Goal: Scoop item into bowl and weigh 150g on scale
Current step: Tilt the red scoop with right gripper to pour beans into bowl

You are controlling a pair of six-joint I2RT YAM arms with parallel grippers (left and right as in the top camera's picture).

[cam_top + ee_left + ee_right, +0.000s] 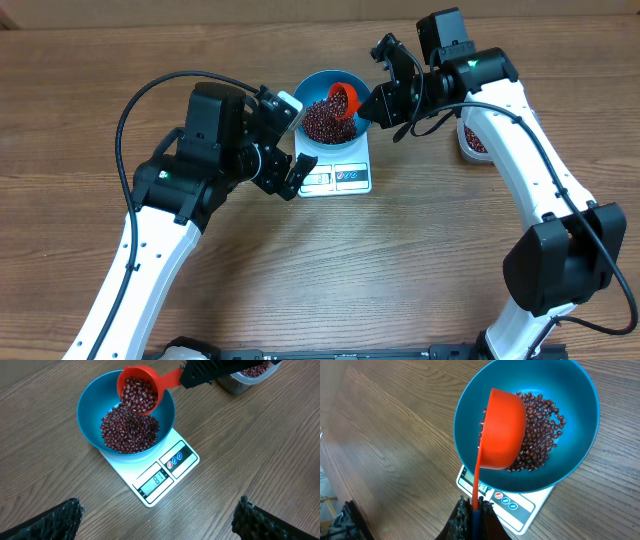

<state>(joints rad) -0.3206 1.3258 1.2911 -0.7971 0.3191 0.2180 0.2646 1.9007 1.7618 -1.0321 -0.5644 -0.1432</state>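
Overhead, the blue bowl (306, 92) sat on the white scale (340, 178), whose button panel lay at the bowl's 6 o'clock. The right gripper (372, 100), at the bowl's 3 o'clock, was clenched on the handle of an orange scoop (343, 98) tipped over the beans (322, 124) heaped inside. The left gripper (292, 145) hung released, empty, at the bowl's 8 o'clock. A clear tub (472, 142) with more beans stood well apart at 3 o'clock.

From the left wrist, the scoop (140, 390) was tilted mouth-down at the bowl's (90, 415) 12 o'clock rim with many beans (130, 432) inside it. The display (157, 479) seemed to read 81, short of target.

From the right wrist, the scoop's (502, 430) back hid part of the heap (542, 435), and the handle ran down to 6 o'clock into the shut jaws.

The main risk, I judged, was overshoot: a steep tilt could dump the whole load at once and carry the weight past 150. The scoop hung close to the rim, so beans could bounce out onto the table (260, 460). Pressing the scoop on the bowl would falsify the reading or shift it on the scale (520, 505).
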